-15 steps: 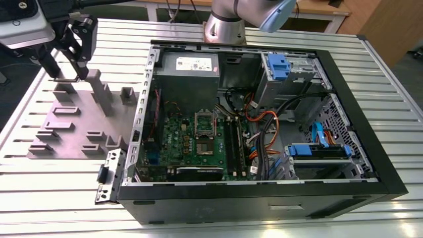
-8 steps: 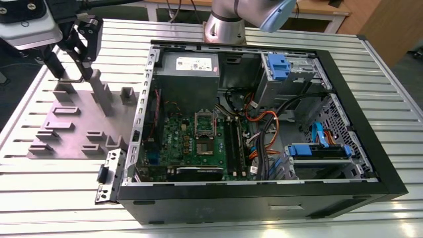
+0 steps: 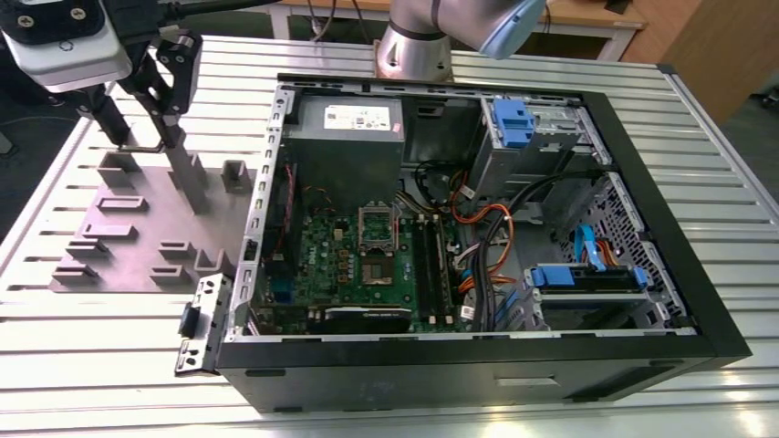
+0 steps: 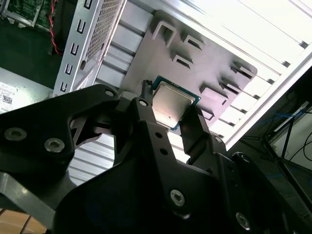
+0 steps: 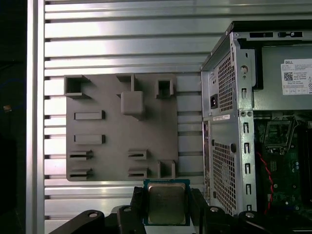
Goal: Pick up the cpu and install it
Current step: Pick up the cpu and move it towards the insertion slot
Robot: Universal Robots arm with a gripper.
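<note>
At the exterior view's left, the gripper (image 3: 151, 137) hangs over the grey plate (image 3: 134, 233), which lies on the slatted table (image 3: 389, 406) just beside the open case (image 3: 681, 283). In both wrist views the claw is closed narrowly on the cpu (image 4: 173, 103), one finger on each of two opposite edges. This grip probably serves to keep the chip's flat faces free and its underside untouched. The cpu (image 5: 166, 202) is thus in the gripper (image 5: 166, 204), held level and clear above the table at the plate's (image 5: 117, 131) edge, touching neither. The plate's raised blocks and slots appear meant to keep parts at fixed places for pickup. To the right, the case lies on its side with the open face up, so that the board can be reached from above. The socket (image 3: 378, 222) sits mid-board, well apart from the gripper (image 4: 170, 112). No chip can be made out in it, so installation looks not yet done.
</note>
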